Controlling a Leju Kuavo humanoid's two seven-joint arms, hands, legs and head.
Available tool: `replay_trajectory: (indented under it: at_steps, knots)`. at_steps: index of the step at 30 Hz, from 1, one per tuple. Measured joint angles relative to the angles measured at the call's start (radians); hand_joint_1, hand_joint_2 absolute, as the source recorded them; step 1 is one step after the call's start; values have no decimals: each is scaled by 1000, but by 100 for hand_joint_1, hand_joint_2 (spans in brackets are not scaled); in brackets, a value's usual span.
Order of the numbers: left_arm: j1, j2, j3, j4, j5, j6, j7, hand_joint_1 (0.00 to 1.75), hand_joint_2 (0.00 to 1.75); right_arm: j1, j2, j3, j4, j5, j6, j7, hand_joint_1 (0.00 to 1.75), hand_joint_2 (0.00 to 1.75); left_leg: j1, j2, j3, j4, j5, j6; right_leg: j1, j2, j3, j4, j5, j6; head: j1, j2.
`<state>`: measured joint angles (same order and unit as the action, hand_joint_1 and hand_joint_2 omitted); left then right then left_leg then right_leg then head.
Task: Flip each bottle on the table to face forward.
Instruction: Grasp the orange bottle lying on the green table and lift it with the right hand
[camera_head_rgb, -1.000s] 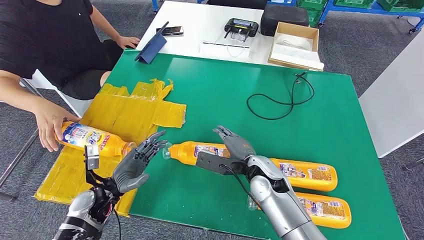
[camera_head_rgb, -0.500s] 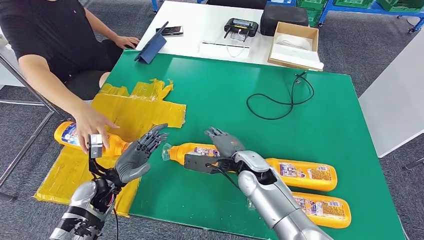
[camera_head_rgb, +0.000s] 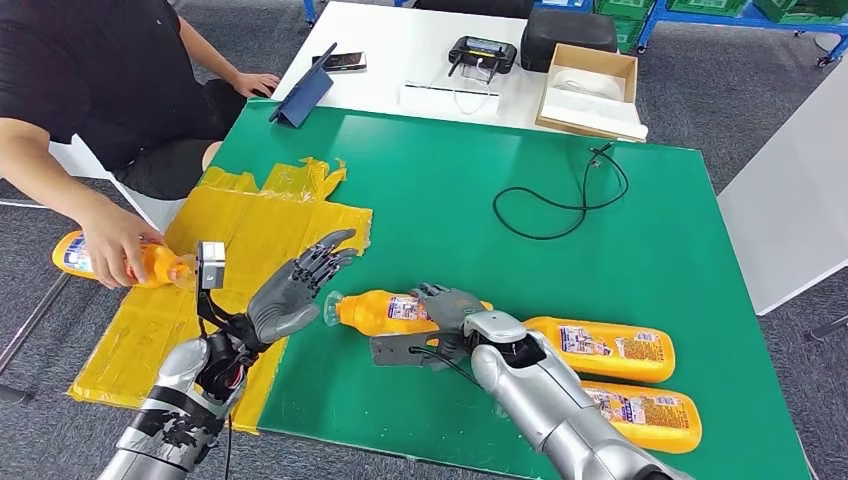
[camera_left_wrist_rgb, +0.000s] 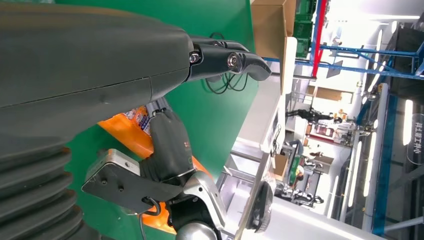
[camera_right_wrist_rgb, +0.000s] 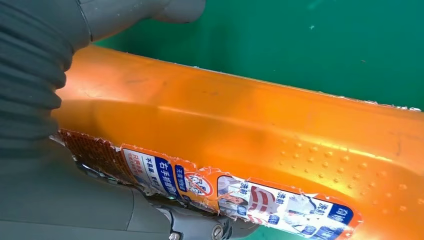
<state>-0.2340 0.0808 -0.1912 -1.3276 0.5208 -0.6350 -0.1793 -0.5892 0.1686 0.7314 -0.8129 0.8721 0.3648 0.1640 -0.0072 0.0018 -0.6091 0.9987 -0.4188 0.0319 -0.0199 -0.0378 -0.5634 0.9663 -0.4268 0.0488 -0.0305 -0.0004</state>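
Robot hand on the right (camera_head_rgb: 447, 312) is seen from the head view laid over the body of the orange plastic bottle lying on its side (camera_head_rgb: 400, 310) on the green-topped bench (camera_head_rgb: 620, 240), fingers curled onto it; whether a firm hold is made cannot be told. The left robot hand (camera_head_rgb: 298, 287) is raised just beside the cap end, fingers spread, nothing held. Two more orange bottles (camera_head_rgb: 610, 348) lie behind the right arm, and a fourth orange bottle (camera_head_rgb: 105, 257) is held by a person's hand (camera_head_rgb: 118, 243) off the bench edge.

From the left wrist view, spread dark fingers (camera_left_wrist_rgb: 225, 57) are shown above the bench.

From the right wrist view, the bottle's smooth, glossy, rounded wall with dimpled patches and a torn paper label (camera_right_wrist_rgb: 235, 192) is shown. Slipping or rolling away during the turn is judged likely on so slick a surface, and the neighbouring bottles could be knocked.
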Motion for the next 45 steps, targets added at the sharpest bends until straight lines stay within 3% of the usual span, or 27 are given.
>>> replay_trajectory:
  at_steps: [8,9,12,13,19,28,34,40,45]
  knots:
    - [-4,0,-10,8,2,0,0,0,0,-9,0,11,20,1,5,0,0,175,0,0,1,0,0,0,0,0,0,0,0,0,0,0]
    - [-5,0,-11,9,2,0,1,0,0,-10,0,11,23,2,8,0,36,175,0,0,1,0,0,0,0,0,0,0,0,0,0,0]
    - [-13,-1,-15,14,4,0,5,0,0,-10,-4,17,35,6,13,-2,167,175,0,0,1,0,0,0,0,0,0,0,0,0,0,0]
    - [-16,-1,-16,16,5,0,6,0,0,-10,-6,20,38,7,12,-3,175,175,0,0,1,0,0,0,0,0,1,0,0,0,0,0]
    - [-20,-7,-27,21,21,9,15,0,0,-3,-23,23,45,7,-25,2,175,175,0,0,3,0,0,0,0,0,2,0,0,0,0,0]
    - [26,-13,-26,7,14,36,11,0,0,96,-14,-105,-7,-30,-240,75,175,175,0,-1,6,0,0,0,0,-1,5,-1,0,0,0,0]
    - [84,-23,-9,-31,-5,41,2,0,0,204,-5,-271,-133,-59,-311,27,175,175,0,-1,5,0,0,0,0,-1,5,-1,0,0,0,0]
    - [115,-37,7,-53,-5,52,-3,0,0,276,7,-357,-219,-37,-354,-6,175,175,0,-1,3,0,0,0,0,-1,3,-1,0,0,0,0]
    - [186,-77,57,-118,-2,126,-1,0,0,413,50,-465,-402,-127,-456,-170,175,175,0,0,0,0,-1,0,0,0,0,0,0,0,0,0]
